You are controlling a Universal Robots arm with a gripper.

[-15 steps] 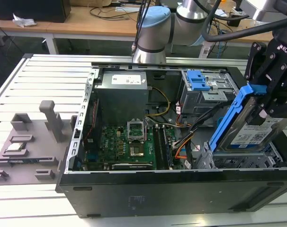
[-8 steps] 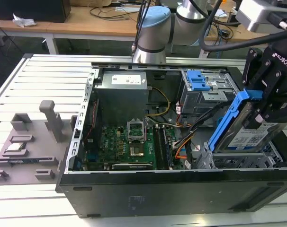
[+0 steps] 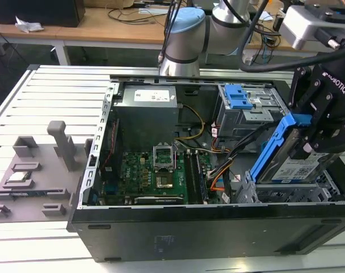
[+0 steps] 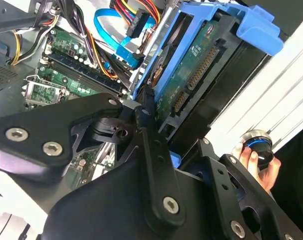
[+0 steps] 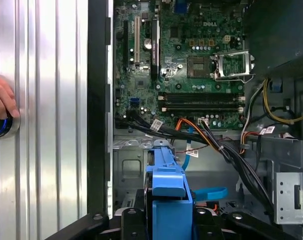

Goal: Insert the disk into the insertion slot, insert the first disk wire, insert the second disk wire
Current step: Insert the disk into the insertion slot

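My gripper (image 3: 310,149) is shut on the disk (image 3: 298,168), a silver drive with a white label in a bright blue carrier (image 3: 275,142). The disk hangs tilted, one end down, just above the insertion slot (image 3: 298,195), the low perforated grey bay at the case's front corner on the exterior view's right. In the second wrist view the disk's green circuit underside (image 4: 191,75) lies against a black finger (image 4: 152,142). The first wrist view has the blue carrier (image 5: 167,186) end-on between the fingers. A loose blue wire (image 5: 211,192) and a black cable bundle (image 5: 231,155) lie beside the bay.
The taller grey cage with a blue latch (image 3: 239,98) stands behind the slot. The motherboard (image 3: 155,170) and power supply (image 3: 147,105) fill the open case. Grey fixtures (image 3: 33,170) sit on the slatted table. A person's hand (image 5: 0,102) rests on a round knob (image 4: 259,145).
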